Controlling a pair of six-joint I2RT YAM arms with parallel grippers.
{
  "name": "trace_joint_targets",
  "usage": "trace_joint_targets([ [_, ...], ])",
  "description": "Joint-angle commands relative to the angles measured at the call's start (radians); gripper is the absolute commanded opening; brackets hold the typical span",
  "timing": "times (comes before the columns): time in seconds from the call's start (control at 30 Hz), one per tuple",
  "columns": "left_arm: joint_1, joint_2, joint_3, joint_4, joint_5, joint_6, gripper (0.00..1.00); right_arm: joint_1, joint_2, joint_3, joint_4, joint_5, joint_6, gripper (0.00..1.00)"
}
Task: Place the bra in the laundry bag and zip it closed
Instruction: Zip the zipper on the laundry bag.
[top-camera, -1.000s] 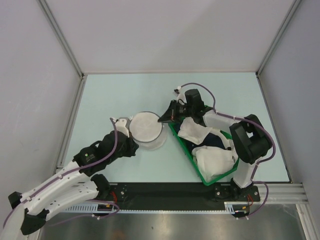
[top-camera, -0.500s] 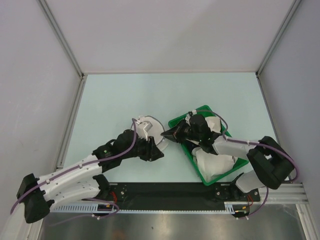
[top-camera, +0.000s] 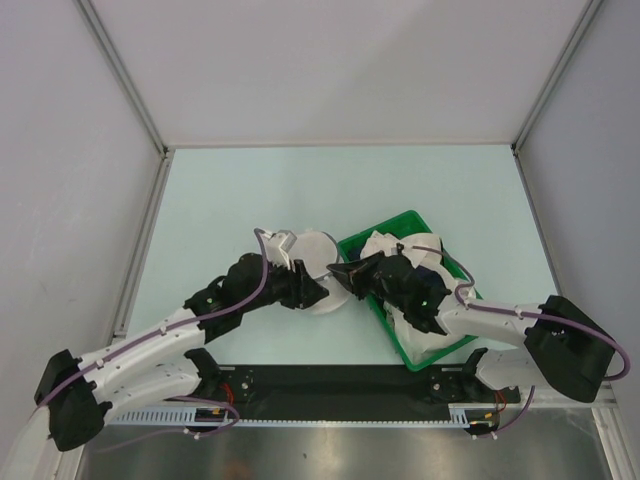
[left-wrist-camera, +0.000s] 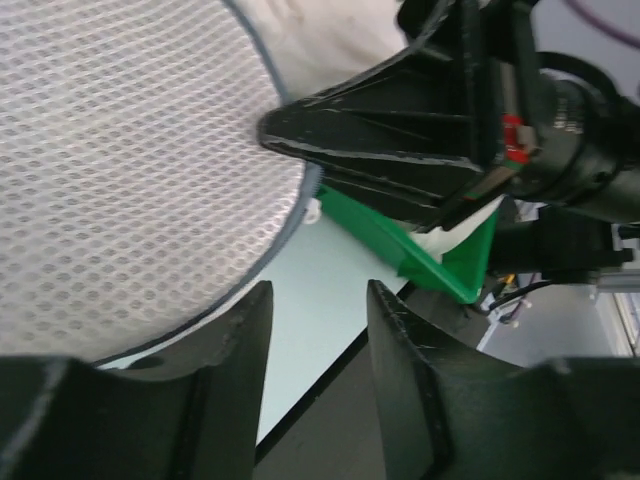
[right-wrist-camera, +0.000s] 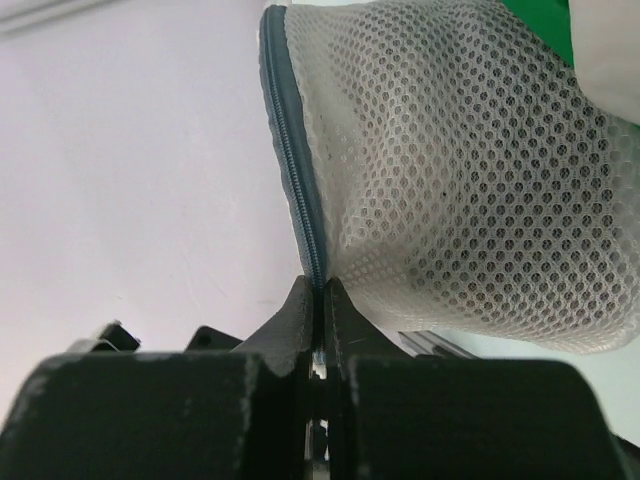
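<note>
The white mesh laundry bag (top-camera: 318, 248) is held up above the table just left of the green basket, its dark zipper rim toward the right arm. My right gripper (top-camera: 333, 268) reaches across the basket and is shut on that zipper rim; the right wrist view shows the jaws (right-wrist-camera: 320, 285) pinching the blue-grey zipper below the mesh (right-wrist-camera: 460, 180). My left gripper (top-camera: 320, 292) is open and empty at the bag's near edge. In the left wrist view its fingers (left-wrist-camera: 318, 300) stand apart beside the mesh dome (left-wrist-camera: 120, 170). The bra is not in view.
The green plastic basket (top-camera: 400, 219) holds white garments (top-camera: 425, 325) under my right arm. Its corner shows in the left wrist view (left-wrist-camera: 430, 265), beside the right gripper's black body (left-wrist-camera: 400, 140). The table's near edge and the black rail lie close behind both grippers.
The left arm has reached right and the bag has shifted right toward the basket. The right arm has swung from the basket's far corner nearer, onto the bag's rim.
</note>
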Motion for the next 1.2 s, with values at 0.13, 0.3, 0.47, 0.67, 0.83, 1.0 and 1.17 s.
trace_joint_targets([
  [0.13,-0.002,-0.071,-0.102,0.218,0.014,-0.024,0.56,0.032,0.054,0.065,0.102,0.116,0.136,0.00],
  [0.3,-0.002,-0.069,-0.110,0.253,-0.036,-0.025,0.59,0.054,0.067,0.077,0.106,0.137,0.162,0.00],
  [0.47,-0.002,-0.069,-0.148,0.364,-0.076,-0.039,0.62,0.066,0.068,0.095,0.096,0.145,0.173,0.00],
  [0.67,-0.002,-0.035,-0.139,0.404,-0.118,-0.053,0.67,0.075,0.074,0.124,0.076,0.142,0.174,0.00],
  [0.83,-0.002,-0.057,-0.182,0.488,-0.191,-0.047,0.66,0.087,0.081,0.121,0.083,0.142,0.188,0.00],
  [1.0,0.000,-0.057,-0.213,0.579,-0.237,-0.044,0.65,0.094,0.084,0.128,0.089,0.142,0.190,0.00],
  [1.17,0.000,-0.038,-0.228,0.654,-0.225,-0.056,0.63,0.095,0.087,0.141,0.082,0.134,0.179,0.00],
])
